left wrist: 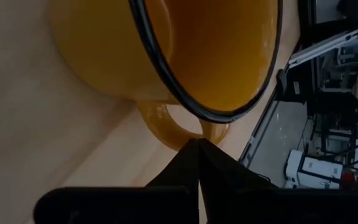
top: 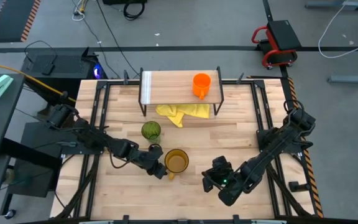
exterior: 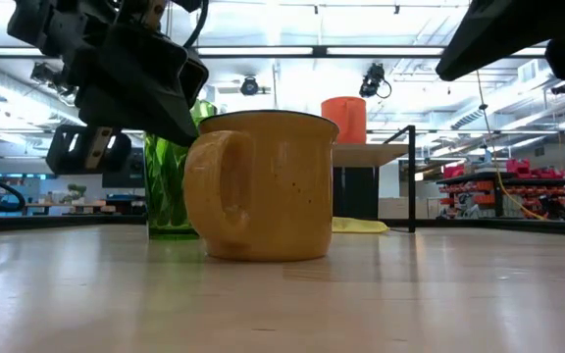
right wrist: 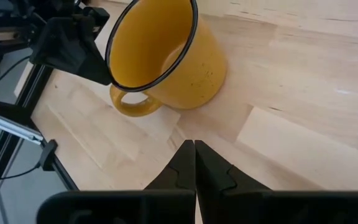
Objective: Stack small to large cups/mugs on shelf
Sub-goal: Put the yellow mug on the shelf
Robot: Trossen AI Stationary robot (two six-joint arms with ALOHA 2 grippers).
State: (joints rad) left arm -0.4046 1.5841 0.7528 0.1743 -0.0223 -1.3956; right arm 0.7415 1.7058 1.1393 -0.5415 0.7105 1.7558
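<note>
With the orange mug (top: pixel 201 84) already on the shelf (top: pixel 166 83), the amber mug (top: pixel 176 161) reads as the next piece to move; it stands upright on the bench (top: pixel 266 112), well short of the shelf, handle pointing toward the near bench edge. The green tumbler (top: pixel 151 130) stands just beside it, on the shelf side and toward the left arm; a yellow cloth (top: pixel 182 112) lies under the shelf's front edge. Left gripper (top: pixel 160 170) is right at the amber mug, on its left, fingers (left wrist: pixel 194 163) pressed fully together, tips at the handle loop but holding nothing; whether they touch it I cannot tell. Right gripper (top: pixel 212 178) sits near the mug's other side, clearly apart from it, fingers (right wrist: pixel 191 163) likewise closed and empty. Judgement: left arm is nearer; its fingers must open before any grasp on handle or rim.
</note>
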